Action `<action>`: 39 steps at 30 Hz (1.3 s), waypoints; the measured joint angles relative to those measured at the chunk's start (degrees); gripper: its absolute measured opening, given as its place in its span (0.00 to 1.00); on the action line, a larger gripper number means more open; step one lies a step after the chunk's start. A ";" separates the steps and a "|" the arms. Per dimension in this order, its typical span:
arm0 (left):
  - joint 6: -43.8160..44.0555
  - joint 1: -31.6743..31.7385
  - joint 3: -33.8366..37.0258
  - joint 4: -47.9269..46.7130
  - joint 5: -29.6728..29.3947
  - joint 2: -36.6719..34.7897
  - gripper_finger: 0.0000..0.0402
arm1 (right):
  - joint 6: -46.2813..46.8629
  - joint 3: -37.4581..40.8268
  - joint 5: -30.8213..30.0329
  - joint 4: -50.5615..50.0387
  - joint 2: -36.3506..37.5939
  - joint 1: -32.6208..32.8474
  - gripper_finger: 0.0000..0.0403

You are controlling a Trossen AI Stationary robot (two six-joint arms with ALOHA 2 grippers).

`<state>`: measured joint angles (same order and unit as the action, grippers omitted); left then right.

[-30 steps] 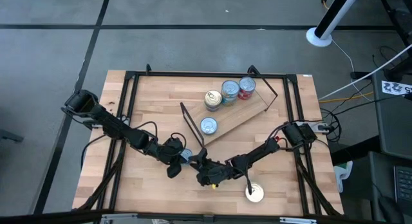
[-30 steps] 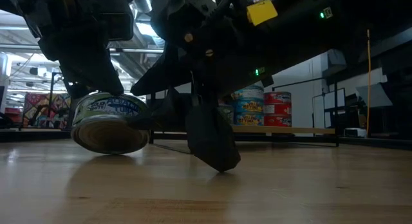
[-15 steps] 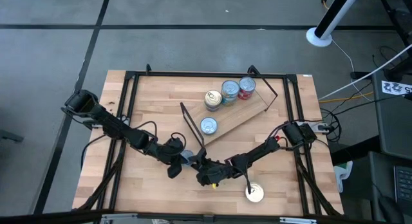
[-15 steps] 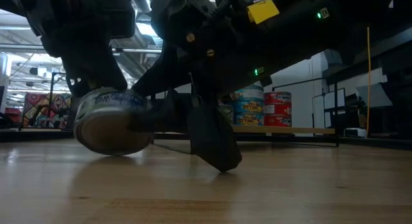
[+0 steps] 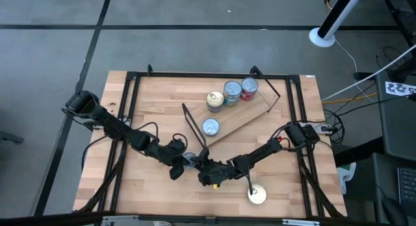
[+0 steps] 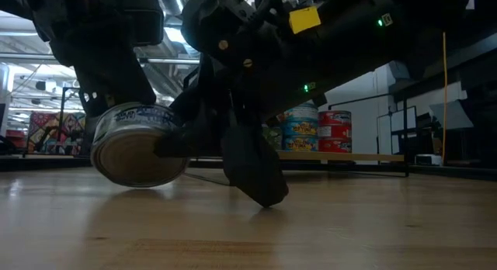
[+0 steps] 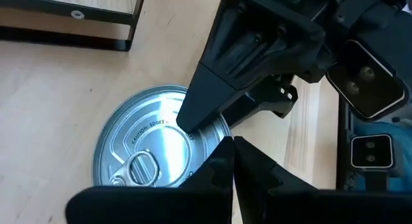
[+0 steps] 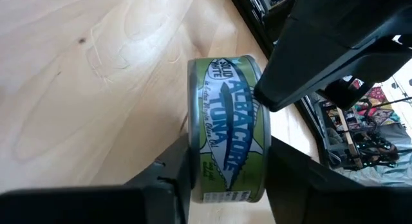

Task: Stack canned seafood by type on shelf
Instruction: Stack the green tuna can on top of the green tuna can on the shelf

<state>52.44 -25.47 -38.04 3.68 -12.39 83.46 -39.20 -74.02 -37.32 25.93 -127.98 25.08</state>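
a tuna tin (image 8: 226, 130), green and blue label, clamped by lid and base between the right gripper (image 8: 225, 163) fingers (image 8: 168, 166), tilted just off the tabletop (image 5: 149, 187). left gripper (image 5: 181, 162) right beside it, one finger (image 7: 212, 95) resting on the silver lid (image 7: 151, 150); its jaws are closed. well beyond both jaws, the shelf (image 5: 250, 115) with a yellow tin (image 5: 215, 100), blue tin (image 5: 232, 91), red tin (image 5: 249, 87) and one more tin (image 5: 210, 127). behind the right jaws, a lone tin (image 5: 257, 195) on the table.
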 joint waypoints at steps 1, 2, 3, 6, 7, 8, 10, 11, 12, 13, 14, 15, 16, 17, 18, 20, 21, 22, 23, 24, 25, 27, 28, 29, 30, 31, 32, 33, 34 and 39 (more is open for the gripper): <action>0.19 0.00 0.00 0.00 0.02 0.00 0.01 | 0.00 0.00 -0.02 0.02 0.00 0.02 0.34; 0.53 0.00 0.00 0.00 0.01 0.00 0.02 | -0.01 0.00 0.00 0.02 0.00 0.06 0.33; 1.35 0.00 0.00 0.04 -0.01 0.00 0.04 | -0.02 0.00 0.15 0.00 0.00 0.07 0.33; 4.21 0.01 0.00 0.08 -0.03 0.00 0.12 | -0.04 0.00 0.71 0.00 -0.01 0.32 0.33; 4.47 0.00 0.00 0.04 -0.04 0.00 0.15 | -0.06 0.00 0.60 0.00 -0.02 0.40 0.33; 4.48 0.00 0.00 0.07 -0.02 0.00 0.19 | -0.05 0.00 0.44 0.00 -0.02 0.48 0.35; 3.87 0.02 0.01 0.00 1.54 -0.31 0.25 | -0.05 0.03 0.41 -1.11 0.37 1.03 0.38; 2.77 0.09 0.04 -0.02 2.74 -0.62 0.27 | -0.11 0.09 0.26 -1.56 0.59 1.23 0.38; 1.61 0.24 0.04 0.02 4.37 -1.05 0.29 | -0.17 0.11 0.41 -2.28 1.00 1.70 0.39; 0.71 0.37 0.04 -0.03 6.23 -1.60 0.31 | -0.14 0.13 0.39 -3.12 1.40 2.08 0.39; 0.28 0.39 0.04 -0.01 7.83 -2.07 0.32 | -0.13 0.15 0.43 -3.69 1.90 2.43 0.38; 0.27 0.39 0.04 0.12 9.30 -2.55 0.33 | -0.13 0.17 0.34 -4.07 2.20 2.72 0.37; 0.47 0.38 0.04 0.03 10.14 -2.94 0.34 | -0.14 0.18 0.32 -4.57 2.60 3.13 0.36; 1.00 0.37 0.04 0.01 10.82 -3.36 0.34 | -0.15 0.20 0.29 -5.09 3.03 3.46 0.36; 1.51 0.37 0.04 -0.02 11.11 -3.65 0.34 | -0.14 0.20 0.10 -5.24 3.48 3.87 0.35; 1.78 0.39 0.04 -0.20 11.29 -4.24 0.33 | -0.13 0.19 -0.23 -5.92 4.34 4.67 0.35; 1.78 0.39 0.04 -0.17 11.31 -4.35 0.33 | -0.13 0.17 -0.48 -6.57 4.82 5.20 0.35; 1.82 0.39 0.04 -0.17 11.35 -4.54 0.33 | -0.12 0.17 -0.81 -7.39 5.07 5.64 0.35; 1.82 0.39 0.04 -0.31 11.40 -4.61 0.32 | -0.11 0.17 -1.18 -7.63 5.38 6.12 0.36; 1.82 0.38 0.04 -0.22 11.44 -4.61 0.32 | -0.13 0.20 -1.47 -8.84 5.91 6.67 0.36; 1.83 0.39 0.04 -0.26 11.44 -4.62 0.32 | -0.09 0.20 -2.30 -9.62 6.40 7.20 0.36; 1.85 0.39 0.04 -0.30 11.44 -4.63 0.32 | -0.03 0.17 -3.47 -11.81 7.76 8.32 0.36; 2.04 0.39 0.04 -0.34 11.44 -4.63 0.32 | 0.00 0.14 -4.30 -13.16 8.48 9.00 0.36; 2.74 0.39 0.04 -0.26 11.44 -4.63 0.32 | 0.00 0.13 -5.13 -14.92 9.23 9.68 0.36; 3.33 0.39 0.04 -0.31 11.44 -4.63 0.32 | 0.02 0.13 -6.31 -16.55 9.93 10.41 0.36; 3.98 0.39 0.04 -0.25 11.44 -4.63 0.32 | 0.03 0.13 -7.43 -17.91 10.60 11.15 0.36; 4.60 0.39 0.04 -0.25 11.44 -4.63 0.32 | 0.06 0.13 -8.87 -19.42 11.28 11.88 0.36; 5.17 0.39 0.04 -0.25 11.42 -4.63 0.32 | 0.07 0.13 -10.49 -20.82 11.95 12.66 0.36; 5.56 0.39 0.04 -0.23 11.44 -4.63 0.32 | 0.07 0.13 -11.98 -22.04 12.69 13.37 0.36; 5.71 0.39 0.04 -0.04 11.29 -4.63 0.32 | 4.79 0.09 -15.56 -31.22 16.81 16.62 0.36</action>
<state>58.15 -25.08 -38.00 3.64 -1.11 78.83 -34.41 -73.93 -52.89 -5.29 -111.18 41.70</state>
